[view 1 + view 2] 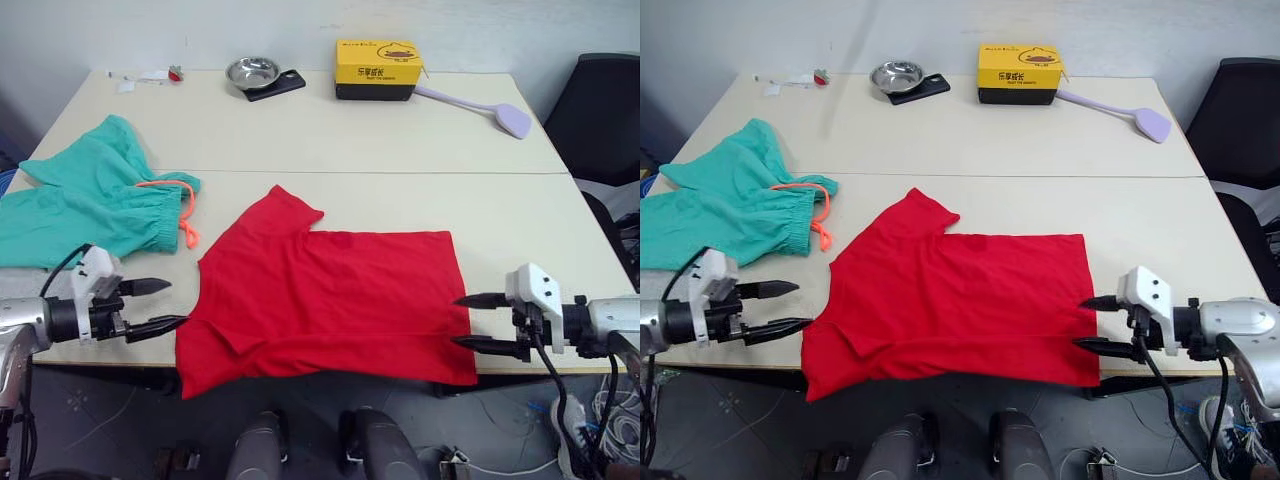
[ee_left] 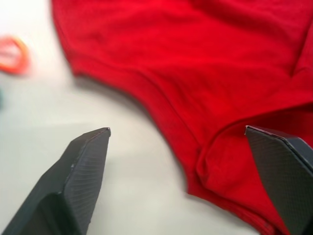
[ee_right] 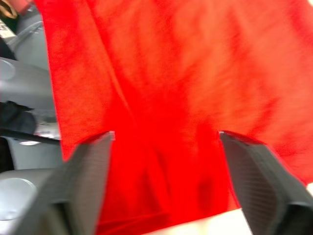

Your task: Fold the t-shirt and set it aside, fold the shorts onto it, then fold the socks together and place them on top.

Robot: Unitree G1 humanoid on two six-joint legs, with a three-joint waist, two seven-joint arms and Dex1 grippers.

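The red t-shirt [image 1: 330, 300] lies spread on the near half of the table, its lower edge hanging over the front edge. My left gripper [image 1: 160, 307] is open just left of the shirt's left edge, one finger touching it. At the shirt's right edge my right gripper [image 1: 468, 321] is open, its fingertips [image 3: 93, 161] over the red cloth. The teal-green shorts [image 1: 95, 195] with an orange drawstring [image 1: 183, 215] lie crumpled at the table's left. The socks are out of view.
At the table's [image 1: 330, 130] far side stand a yellow box [image 1: 378, 68], a metal bowl [image 1: 252, 71] on a black slab, and a lilac spatula-like tool [image 1: 495, 110]. A black chair [image 1: 600, 110] stands at the right.
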